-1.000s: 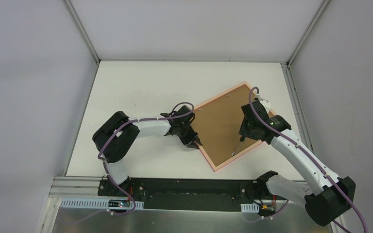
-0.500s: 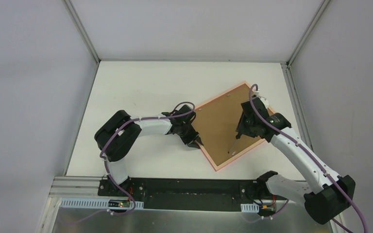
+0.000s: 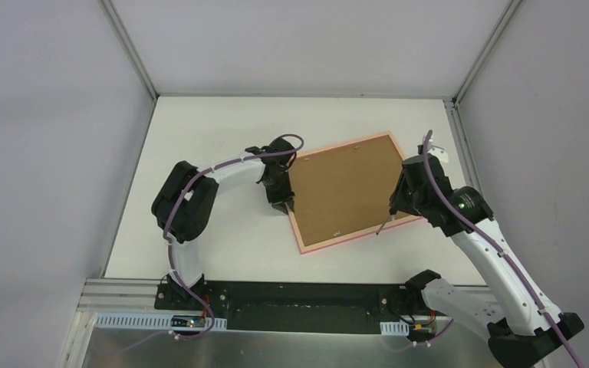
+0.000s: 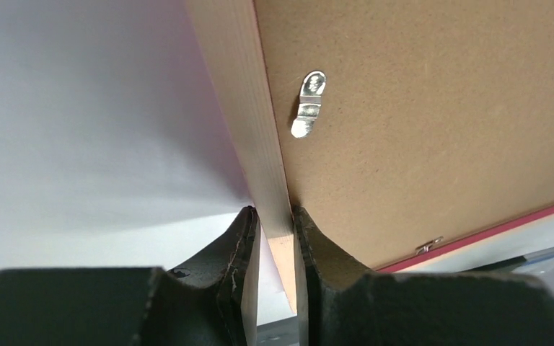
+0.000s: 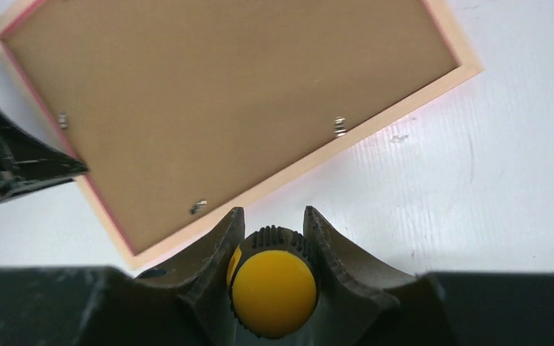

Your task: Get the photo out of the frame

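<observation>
frame (image 3: 357,235) lies face-down on table (image 3: 215,146), photo (image 3: 345,192) inside it, brown backing up, clips (image 4: 309,104) turned in. left gripper (image 4: 274,220) pinches frame's left edge. right gripper (image 5: 273,216) clamps screwdriver (image 5: 274,288), tip by near-right edge; can't tell if touching.

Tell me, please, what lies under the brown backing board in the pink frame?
Nothing under it shows. The backing board lies face up in the frame, filling it, with small metal clips at its edges. Any photo beneath is fully covered.
</observation>
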Tool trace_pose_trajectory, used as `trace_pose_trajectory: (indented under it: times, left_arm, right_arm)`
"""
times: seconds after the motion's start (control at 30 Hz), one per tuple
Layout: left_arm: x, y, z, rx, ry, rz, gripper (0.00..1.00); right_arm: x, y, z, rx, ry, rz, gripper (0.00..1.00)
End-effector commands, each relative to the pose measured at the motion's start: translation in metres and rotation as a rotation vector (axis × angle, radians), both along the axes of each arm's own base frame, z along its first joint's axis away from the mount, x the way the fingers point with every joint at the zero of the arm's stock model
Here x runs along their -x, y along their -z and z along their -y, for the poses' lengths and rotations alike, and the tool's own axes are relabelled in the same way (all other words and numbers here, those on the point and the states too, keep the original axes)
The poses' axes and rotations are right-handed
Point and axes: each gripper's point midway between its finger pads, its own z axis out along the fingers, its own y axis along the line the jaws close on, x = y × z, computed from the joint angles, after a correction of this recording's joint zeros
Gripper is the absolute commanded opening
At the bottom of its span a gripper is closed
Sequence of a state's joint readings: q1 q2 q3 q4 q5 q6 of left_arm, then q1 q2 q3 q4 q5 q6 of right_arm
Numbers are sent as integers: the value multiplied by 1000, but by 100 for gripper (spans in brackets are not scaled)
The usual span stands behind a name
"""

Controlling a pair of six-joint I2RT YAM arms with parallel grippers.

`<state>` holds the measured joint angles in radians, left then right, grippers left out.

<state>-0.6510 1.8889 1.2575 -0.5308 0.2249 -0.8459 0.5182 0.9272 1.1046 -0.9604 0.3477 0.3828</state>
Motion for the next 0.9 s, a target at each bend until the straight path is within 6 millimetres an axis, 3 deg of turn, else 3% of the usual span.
trace_pose_trajectory:
  times: [0.0,0.13,0.27,0.57,0.87]
  left_arm:
    - [2,0,-49,-110,174,-7,0]
    - [12,2,-55,-96,168,-46,0]
    - [28,7,-46,-38,109,-131,0]
    - [27,-5,-46,-18,58,-94,0]
    - [38,-4,-49,-2,78,-104,0]
  right_arm:
    - [12,3,23,74,53,-6,0]
    - [5,2,36,123,106,10,0]
    - [-16,4,41,132,152,-5,0]
    - [-66,36,63,118,279,-93,0]
    - [-88,39,65,38,334,-98,0]
